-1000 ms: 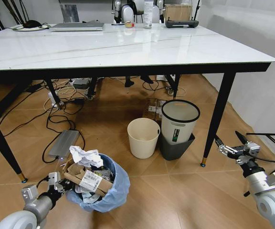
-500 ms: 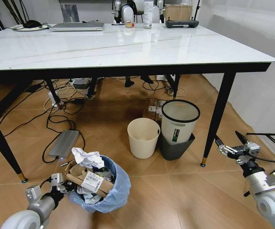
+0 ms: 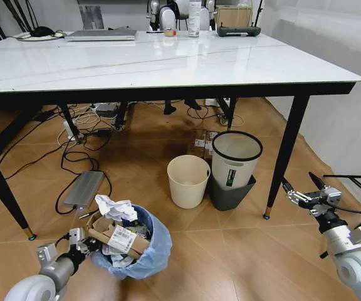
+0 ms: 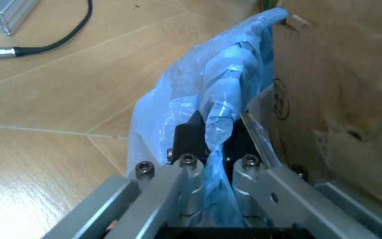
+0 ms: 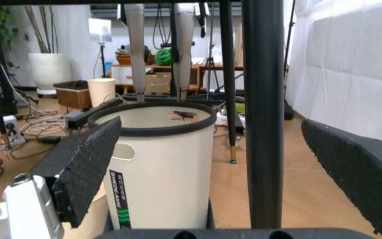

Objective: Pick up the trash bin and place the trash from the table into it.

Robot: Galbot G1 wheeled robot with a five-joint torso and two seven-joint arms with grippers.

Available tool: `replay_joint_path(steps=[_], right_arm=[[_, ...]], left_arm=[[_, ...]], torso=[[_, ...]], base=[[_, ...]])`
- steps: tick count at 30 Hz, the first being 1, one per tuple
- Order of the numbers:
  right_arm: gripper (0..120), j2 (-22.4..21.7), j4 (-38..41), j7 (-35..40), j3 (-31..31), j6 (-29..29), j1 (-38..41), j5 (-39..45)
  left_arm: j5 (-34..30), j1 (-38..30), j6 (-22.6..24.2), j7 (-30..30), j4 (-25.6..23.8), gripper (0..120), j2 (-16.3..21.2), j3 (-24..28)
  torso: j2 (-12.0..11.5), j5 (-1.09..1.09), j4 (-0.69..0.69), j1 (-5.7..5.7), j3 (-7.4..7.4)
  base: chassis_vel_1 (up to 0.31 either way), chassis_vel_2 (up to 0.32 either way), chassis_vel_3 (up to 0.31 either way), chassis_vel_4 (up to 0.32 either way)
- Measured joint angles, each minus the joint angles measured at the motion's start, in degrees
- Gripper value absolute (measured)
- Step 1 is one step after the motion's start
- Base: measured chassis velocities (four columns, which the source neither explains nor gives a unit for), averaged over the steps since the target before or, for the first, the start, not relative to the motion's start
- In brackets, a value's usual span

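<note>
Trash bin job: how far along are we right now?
Done, it appears: the trash bin holds crumpled paper and torn cardboard, and no litter shows on the near table. In hand: left gripper shut on the bin's bag-lined rim, down at floor level. Right gripper is open, idle. Left: release the bin.

**Bright, even room light with glare on the table**

The room is bright and evenly lit. The glossy table (image 3: 168, 63) reflects pale glare and throws a soft shadow on the floor under it. The head view is sharp. In the left wrist view the near blue bag (image 4: 211, 114) and cardboard (image 4: 337, 99) are blurred.
</note>
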Motion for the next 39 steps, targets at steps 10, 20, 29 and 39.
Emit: replay_joint_path(steps=[10, 20, 29, 39], right_arm=[[100, 0.00, 0.00, 0.00, 0.00, 0.00, 0.00, 0.00], [100, 0.00, 0.00, 0.00, 0.00, 0.00, 0.00, 0.00], [100, 0.00, 0.00, 0.00, 0.00, 0.00, 0.00, 0.00], [100, 0.00, 0.00, 0.00, 0.00, 0.00, 0.00, 0.00]], left_arm=[[0.08, -1.08, 0.06, 0.01, 1.69, 0, -0.50, 1.22], [0.17, -1.49, 0.11, -0.08, 2.54, 0, -0.75, 1.64], [0.38, -1.62, 0.19, -0.16, 3.44, 0, -0.80, 1.63], [0.67, -1.82, 0.20, -0.17, 3.86, 0, -0.98, 1.70]], torso=[[0.00, 0.00, 0.00, 0.00, 0.00], [0.00, 0.00, 0.00, 0.00, 0.00], [0.00, 0.00, 0.00, 0.00, 0.00], [0.00, 0.00, 0.00, 0.00, 0.00]], base=[[0.000, 0.000, 0.000, 0.000], [0.000, 0.000, 0.000, 0.000], [0.000, 0.000, 0.000, 0.000], [0.000, 0.000, 0.000, 0.000]])
